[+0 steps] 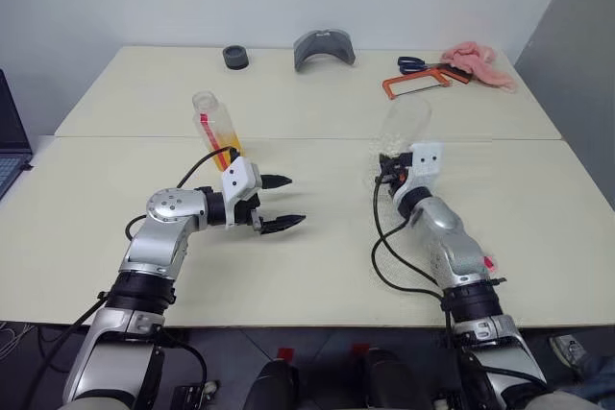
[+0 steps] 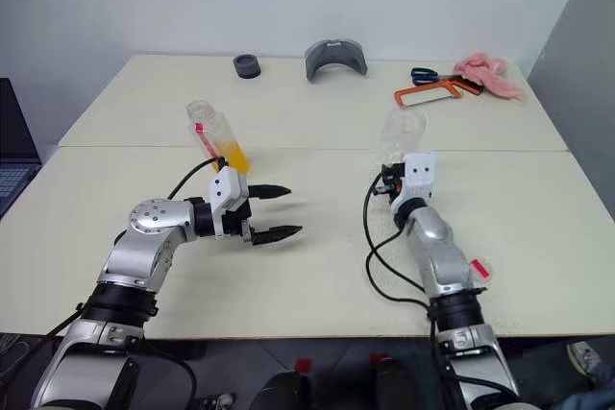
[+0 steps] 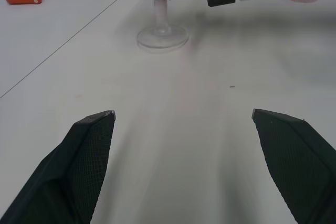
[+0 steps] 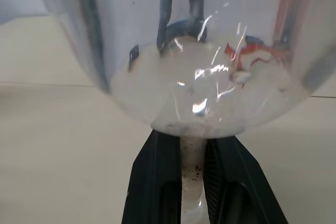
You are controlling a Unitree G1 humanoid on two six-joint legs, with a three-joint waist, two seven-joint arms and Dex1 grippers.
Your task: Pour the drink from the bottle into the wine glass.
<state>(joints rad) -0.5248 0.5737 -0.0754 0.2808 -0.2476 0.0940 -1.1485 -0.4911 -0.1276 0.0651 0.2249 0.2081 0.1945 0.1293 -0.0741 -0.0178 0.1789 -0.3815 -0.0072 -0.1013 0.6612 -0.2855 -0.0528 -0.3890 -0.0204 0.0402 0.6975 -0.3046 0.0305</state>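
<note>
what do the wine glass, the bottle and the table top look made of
Wine glass: clear colourless glass, by its sharp highlights and see-through bowl, though clear plastic can't be ruled out.
Bottle: likely thin clear plastic; the orange drink shows through.
Table: smooth matt cream surface, probably laminate, with faint reflections.

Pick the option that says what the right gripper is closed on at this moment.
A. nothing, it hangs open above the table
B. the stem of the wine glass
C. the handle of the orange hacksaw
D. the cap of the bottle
B. In the right wrist view the right gripper has its two black fingers shut on the clear stem just under the bowl of the wine glass.
</note>
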